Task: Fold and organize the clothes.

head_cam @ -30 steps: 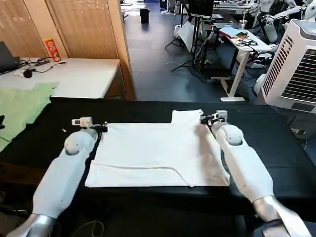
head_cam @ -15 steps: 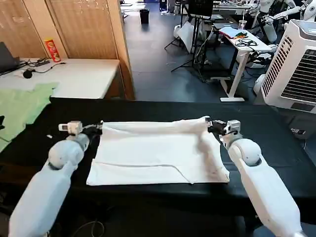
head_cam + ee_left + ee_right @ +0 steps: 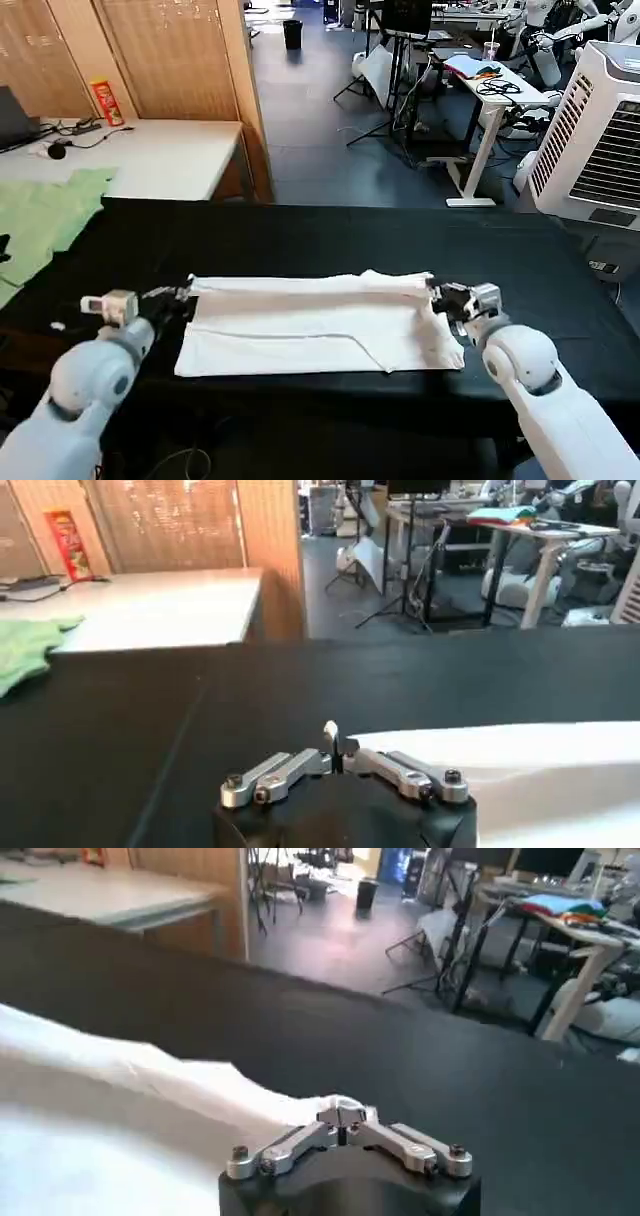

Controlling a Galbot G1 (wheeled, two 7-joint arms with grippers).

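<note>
The white T-shirt [image 3: 315,320] lies across the black worktop [image 3: 300,235] near its front edge, its far hem lifted and carried toward the near hem to halve it lengthwise. The left tool [image 3: 178,294] pinches the hem's left corner, the right tool [image 3: 438,293] its right corner, both clamped on fabric, so the edge stays taut and level between them. A pale green garment [image 3: 40,215] lies at the worktop's far left corner.
</note>
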